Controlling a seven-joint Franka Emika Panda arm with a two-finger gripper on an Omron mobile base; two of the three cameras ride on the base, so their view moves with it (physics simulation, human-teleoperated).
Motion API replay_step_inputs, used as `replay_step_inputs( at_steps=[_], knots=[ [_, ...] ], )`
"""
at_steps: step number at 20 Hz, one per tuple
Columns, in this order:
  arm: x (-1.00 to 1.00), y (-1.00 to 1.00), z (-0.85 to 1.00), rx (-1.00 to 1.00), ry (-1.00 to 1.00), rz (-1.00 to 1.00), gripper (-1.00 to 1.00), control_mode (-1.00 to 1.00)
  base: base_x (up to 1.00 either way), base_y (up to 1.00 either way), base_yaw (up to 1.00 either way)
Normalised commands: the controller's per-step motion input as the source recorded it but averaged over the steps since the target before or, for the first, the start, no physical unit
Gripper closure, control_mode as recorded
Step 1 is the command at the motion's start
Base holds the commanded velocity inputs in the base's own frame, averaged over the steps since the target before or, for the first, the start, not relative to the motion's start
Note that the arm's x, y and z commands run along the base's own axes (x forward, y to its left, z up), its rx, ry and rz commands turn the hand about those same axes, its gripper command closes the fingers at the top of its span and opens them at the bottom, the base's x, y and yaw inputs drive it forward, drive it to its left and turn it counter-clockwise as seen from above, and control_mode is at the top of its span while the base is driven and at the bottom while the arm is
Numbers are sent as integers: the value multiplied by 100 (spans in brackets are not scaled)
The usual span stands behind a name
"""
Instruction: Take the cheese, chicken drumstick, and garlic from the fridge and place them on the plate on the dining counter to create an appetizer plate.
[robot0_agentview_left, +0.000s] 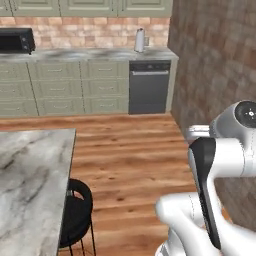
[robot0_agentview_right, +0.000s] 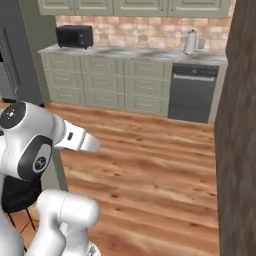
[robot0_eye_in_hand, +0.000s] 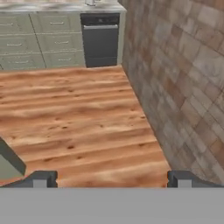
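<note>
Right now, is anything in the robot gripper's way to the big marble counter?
Nothing visible blocks it. The gripper is open and empty, pointing at bare wooden floor with a brick wall at the view's right. The dining counter sits off to the left base view's left, a black stool tucked at its near edge.
</note>
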Motion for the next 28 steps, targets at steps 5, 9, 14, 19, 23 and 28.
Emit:
replay_step_inputs(
  at_steps=[5,9,14,19,23,28],
  knots=[
    [0,0,0,0,0,0,-100,100,100,-72,38],
    [0,0,0,0,0,0,-100,100,100,-61,34],
    [0,0,0,0,0,0,-100,100,100,-60,37],
    [0,0,0,0,0,0,-100,100,100,-52,33],
    [0,0,0,0,0,0,-100,100,100,-44,27],
    [0,0,0,0,0,0,-100,100,100,-41,28]
  ],
)
